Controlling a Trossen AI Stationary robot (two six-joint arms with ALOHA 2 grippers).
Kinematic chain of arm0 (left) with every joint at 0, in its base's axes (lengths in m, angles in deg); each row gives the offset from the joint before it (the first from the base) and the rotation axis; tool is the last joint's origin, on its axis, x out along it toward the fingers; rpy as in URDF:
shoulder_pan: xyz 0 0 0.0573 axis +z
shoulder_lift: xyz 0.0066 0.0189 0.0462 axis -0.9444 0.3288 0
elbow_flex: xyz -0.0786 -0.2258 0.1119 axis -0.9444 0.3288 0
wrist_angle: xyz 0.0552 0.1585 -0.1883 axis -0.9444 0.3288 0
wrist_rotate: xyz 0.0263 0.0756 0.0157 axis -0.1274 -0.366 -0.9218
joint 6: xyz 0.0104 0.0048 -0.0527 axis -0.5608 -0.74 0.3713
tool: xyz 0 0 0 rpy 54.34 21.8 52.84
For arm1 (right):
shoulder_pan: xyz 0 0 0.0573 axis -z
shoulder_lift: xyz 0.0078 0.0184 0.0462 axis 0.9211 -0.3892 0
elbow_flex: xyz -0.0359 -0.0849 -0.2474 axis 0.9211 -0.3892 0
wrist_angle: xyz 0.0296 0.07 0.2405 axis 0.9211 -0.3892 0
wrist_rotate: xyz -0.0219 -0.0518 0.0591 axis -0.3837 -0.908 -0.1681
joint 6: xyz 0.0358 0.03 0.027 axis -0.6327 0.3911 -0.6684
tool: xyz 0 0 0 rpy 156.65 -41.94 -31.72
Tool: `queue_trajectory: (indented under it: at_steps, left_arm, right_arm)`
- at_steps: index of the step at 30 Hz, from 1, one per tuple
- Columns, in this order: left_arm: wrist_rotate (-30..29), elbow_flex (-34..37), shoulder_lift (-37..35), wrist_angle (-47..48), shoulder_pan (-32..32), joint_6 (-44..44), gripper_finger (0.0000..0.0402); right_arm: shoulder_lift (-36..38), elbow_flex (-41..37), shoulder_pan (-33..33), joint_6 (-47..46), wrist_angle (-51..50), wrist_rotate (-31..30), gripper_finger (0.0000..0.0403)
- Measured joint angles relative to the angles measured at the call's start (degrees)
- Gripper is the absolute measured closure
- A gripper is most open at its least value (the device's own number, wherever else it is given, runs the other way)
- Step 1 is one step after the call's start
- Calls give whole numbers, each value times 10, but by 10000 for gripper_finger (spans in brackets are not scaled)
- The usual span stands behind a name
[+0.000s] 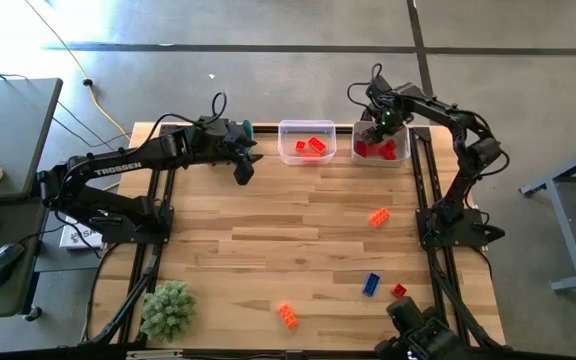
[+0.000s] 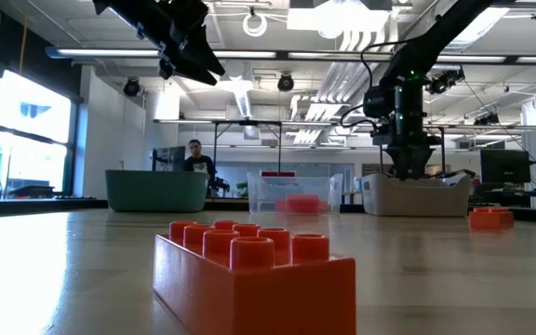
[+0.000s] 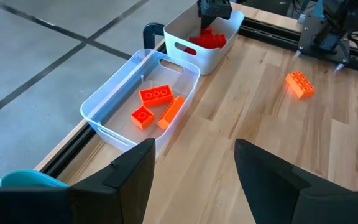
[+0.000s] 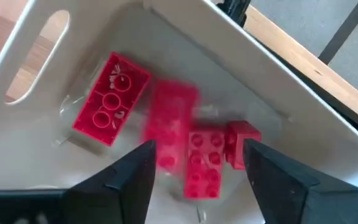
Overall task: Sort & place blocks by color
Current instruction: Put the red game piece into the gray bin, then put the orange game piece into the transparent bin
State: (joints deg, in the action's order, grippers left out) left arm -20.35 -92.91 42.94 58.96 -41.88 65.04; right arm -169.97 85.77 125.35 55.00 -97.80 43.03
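My right gripper (image 4: 194, 168) hangs open just above the white bin (image 1: 404, 152), which holds several red blocks (image 4: 110, 99). One red block (image 4: 169, 124) under the fingers shows blurred, and neither finger touches it. My left gripper (image 3: 194, 168) is open and empty, raised above the table beside the clear bin (image 3: 104, 102), where three orange blocks (image 3: 156, 94) lie. On the table lie two orange blocks (image 1: 378, 216) (image 1: 287, 316), a blue block (image 1: 371, 284) and a red block (image 1: 398, 291).
A teal bin (image 1: 248, 128) stands at the far edge, left of the clear bin. A fuzzy green plant clump (image 1: 168, 308) sits at the near left corner. Bare wood lies across the table's middle. A person (image 2: 196, 158) shows far back in the room.
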Motion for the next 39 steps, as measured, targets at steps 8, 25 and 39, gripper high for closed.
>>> queue_trajectory:
  at_steps: [8, 25, 39]
  left_arm:
    - [0, 0, 0, 0, 0, -1, 193]
    - [-30, 0, 0, 3, 0, -26, 193]
    - [-30, 0, 0, 3, 0, -26, 193]
  right_arm:
    - [4, 0, -7, -11, -24, 47, 169]
    - [103, -2, -166, -3, -188, 150, 167]
    - [104, -148, -330, 77, -220, 126, 167]
